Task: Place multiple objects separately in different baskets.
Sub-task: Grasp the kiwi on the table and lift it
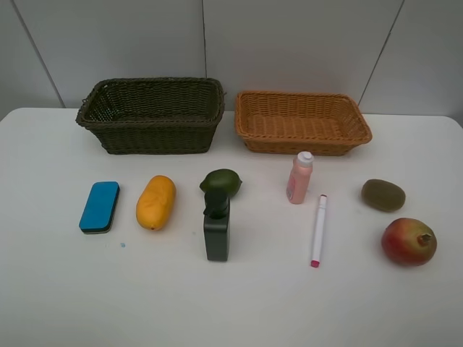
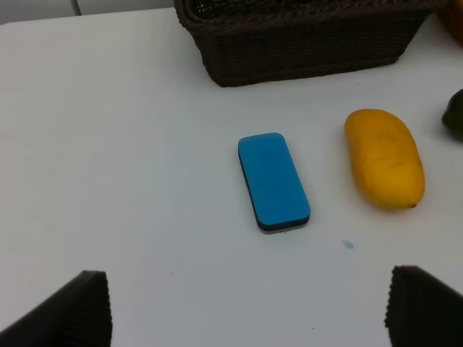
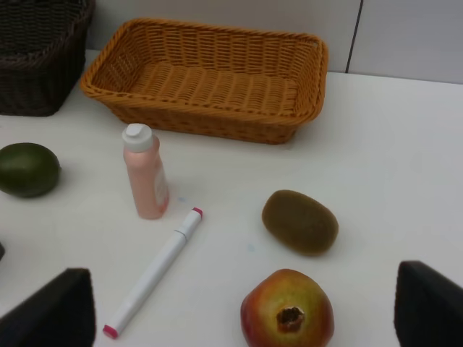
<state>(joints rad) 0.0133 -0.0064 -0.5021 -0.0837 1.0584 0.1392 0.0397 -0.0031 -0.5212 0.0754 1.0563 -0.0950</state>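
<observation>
On the white table lie a blue eraser block [image 1: 99, 207], an orange-yellow mango [image 1: 155, 202], a green avocado [image 1: 221, 182], a dark green bottle [image 1: 216, 228], a pink bottle [image 1: 299, 178], a white-pink marker [image 1: 318, 230], a brown kiwi [image 1: 383, 195] and a red pomegranate [image 1: 409, 241]. Behind them stand the dark basket [image 1: 108, 134] and the orange-tan basket [image 1: 249, 134], with nothing visible inside either. My left gripper [image 2: 246, 318] is open, short of the eraser [image 2: 273, 181]. My right gripper [image 3: 242, 318] is open, short of the pomegranate [image 3: 287, 307]. Neither arm shows in the exterior view.
A grey panelled wall [image 1: 289, 43] rises just behind the baskets. Bare white table [image 1: 231, 303] stretches in front of the row of objects. A tiny blue speck [image 1: 122, 244] marks the table near the mango.
</observation>
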